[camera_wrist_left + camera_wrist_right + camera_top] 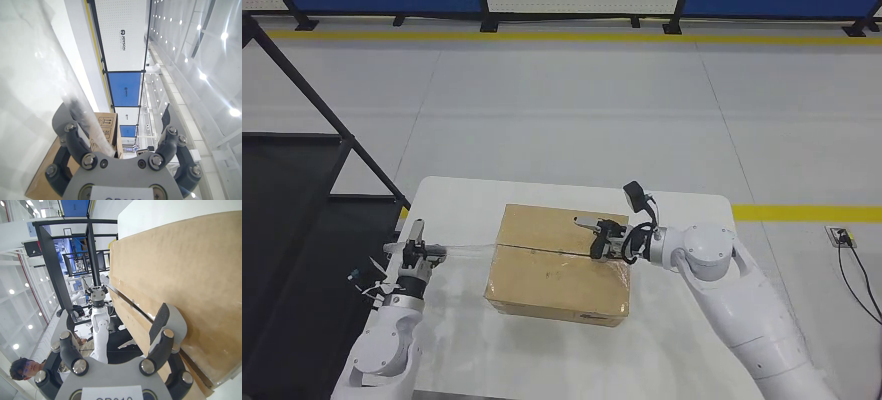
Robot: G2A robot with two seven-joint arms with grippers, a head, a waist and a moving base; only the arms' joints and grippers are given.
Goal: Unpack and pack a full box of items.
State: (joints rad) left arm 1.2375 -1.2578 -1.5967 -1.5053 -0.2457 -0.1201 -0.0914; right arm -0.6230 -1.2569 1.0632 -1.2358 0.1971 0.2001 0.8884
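Note:
A closed cardboard box (560,268) sits in the middle of the white table (672,345), its top seam running across it. My right gripper (594,226) hovers open over the seam; one finger (160,321) lies against the box top (170,266) beside the dark slit. My left gripper (414,244) is off the box's left side, open (119,117). A strip of clear tape (85,117) clings to one of its fingers and stretches back toward the box (105,123). In the right wrist view the tape strip (105,280) rises from the seam's far end to the left gripper (97,292).
A black frame (302,190) stands along the table's left side. Bare table shows in front of the box and to its right. A cable (854,275) lies on the floor at the far right.

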